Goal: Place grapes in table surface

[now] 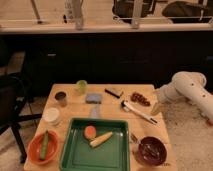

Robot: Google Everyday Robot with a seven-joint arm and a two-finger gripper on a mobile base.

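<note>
Lying on the surface (pixel 114 107) near its right edge, the grapes (pixel 140 99) are seen to the right of a small black object (pixel 114 92) and behind a white-handled utensil (pixel 140 113). The end effector (pixel 156 107) is held just beside them, at that edge; whether it is wide or narrow cannot be told.

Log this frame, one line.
grapes: on table surface, back right | gripper: just right of grapes, at table edge
</note>
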